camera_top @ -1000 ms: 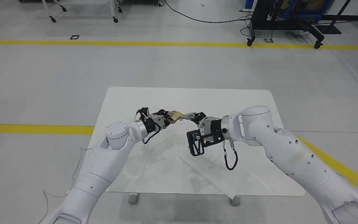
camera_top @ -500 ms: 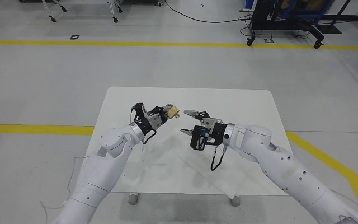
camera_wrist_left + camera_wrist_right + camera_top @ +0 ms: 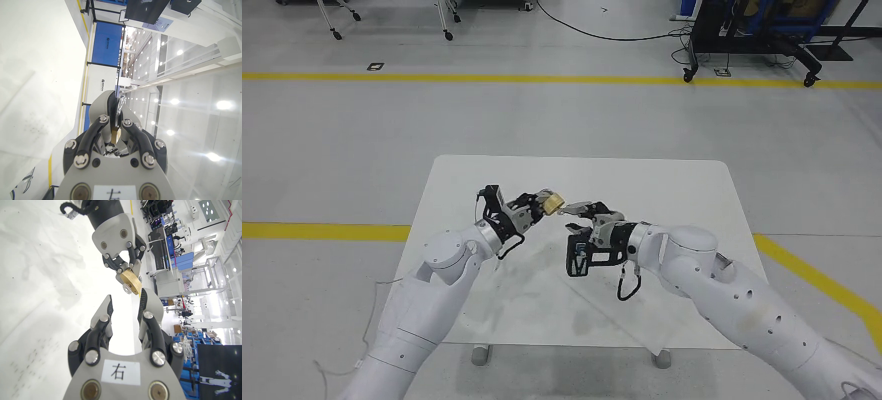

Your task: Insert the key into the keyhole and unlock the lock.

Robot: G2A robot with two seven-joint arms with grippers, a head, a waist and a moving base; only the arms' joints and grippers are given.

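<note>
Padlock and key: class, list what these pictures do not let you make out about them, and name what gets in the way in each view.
- Shackle, left wrist view: the left end effector grips around the padlock, so whether it has sprung open is hidden.
- Key blade, right wrist view: inside the brass body; how far it is turned cannot be told.
- Key, top view: too small to pick out beside the padlock.

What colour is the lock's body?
The lock is brass gold, clearest in the right wrist view.
</note>
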